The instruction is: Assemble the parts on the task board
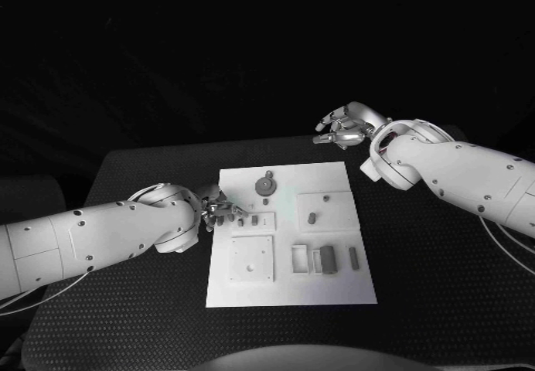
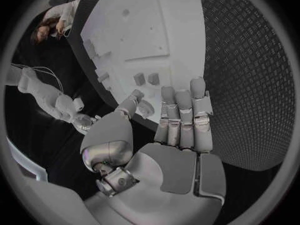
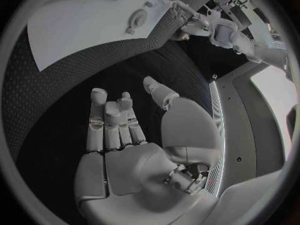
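Head view: the left hand (image 1: 219, 212), fingers spread and empty, is poised at the task board (image 1: 335, 176) edge beside small upright parts (image 1: 257, 220). The right hand (image 1: 343, 127), loosely curled and empty, is held beyond the board's far corner. A part should probably be pinched squarely before lifting.

A black table (image 1: 134, 166) with a finely dimpled, mesh-like mat surface stands in a dark room, its far edge fading into unlit blackness beyond, while a pale floor or panel (image 3: 275, 100) with a thin bright strip shows past the table's side

White task board (image 1: 335, 174) at frame centre, grey parts (image 1: 327, 260); black tabletop (image 1: 446, 294) with a fine woven-mesh pattern; silver fingers (image 2: 181, 110).
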